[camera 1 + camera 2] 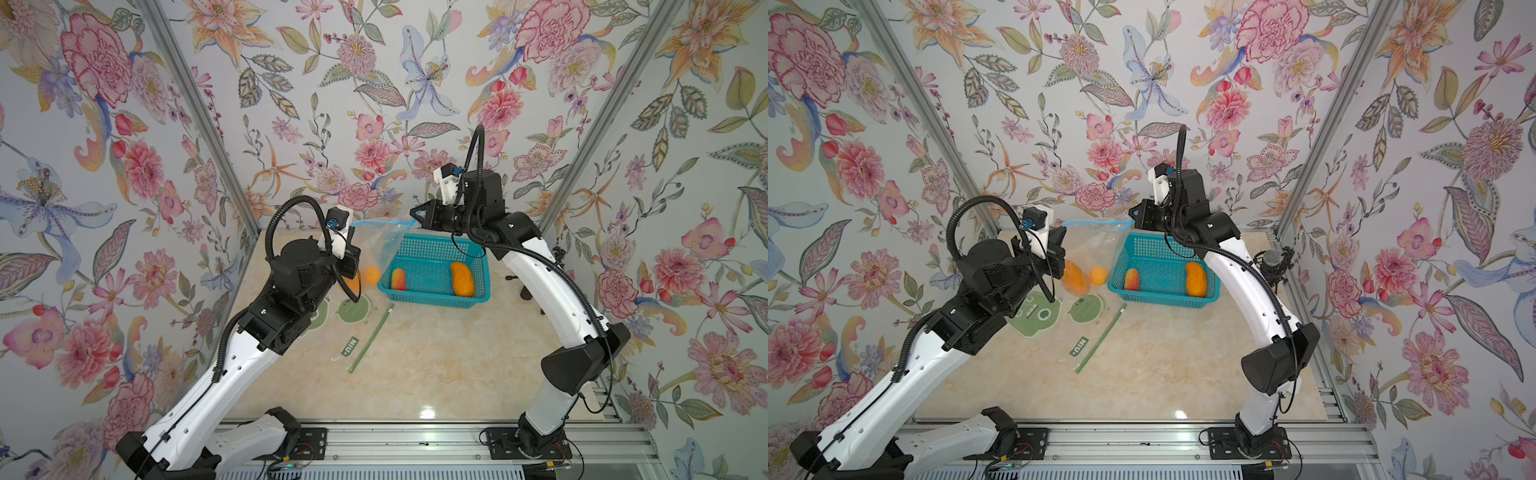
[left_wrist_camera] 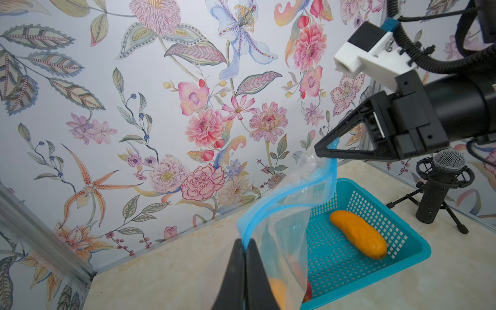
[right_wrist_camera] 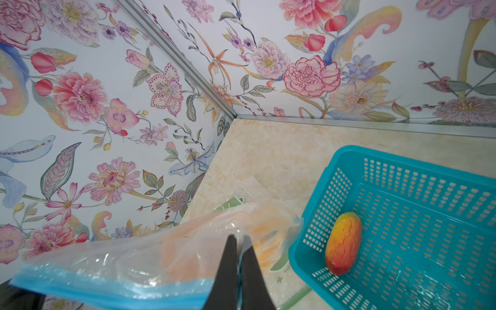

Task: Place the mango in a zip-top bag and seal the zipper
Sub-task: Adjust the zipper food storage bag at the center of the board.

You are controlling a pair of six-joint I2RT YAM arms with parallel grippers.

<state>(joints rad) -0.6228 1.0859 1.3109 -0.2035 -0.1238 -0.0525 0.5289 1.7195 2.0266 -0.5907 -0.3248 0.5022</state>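
Note:
A clear zip-top bag (image 1: 1096, 245) with a blue zipper strip (image 1: 384, 223) hangs above the table, stretched between both grippers. My left gripper (image 2: 244, 243) is shut on one end of the strip, and in a top view it sits at the bag's left corner (image 1: 1064, 227). My right gripper (image 3: 237, 239) is shut on the other end, seen in both top views (image 1: 414, 215) (image 1: 1133, 212). An orange mango (image 1: 1073, 276) shows through the plastic low in the bag, blurred in the left wrist view (image 2: 277, 291).
A teal basket (image 1: 432, 297) right of the bag holds a red-yellow mango (image 1: 398, 279) and an orange mango (image 1: 462, 279). A small orange fruit (image 1: 1098, 275) shows by the bag's lower part. Green card shapes (image 1: 1086, 308), a green strip (image 1: 1100, 337) and a microphone (image 1: 1273, 266) are on the table.

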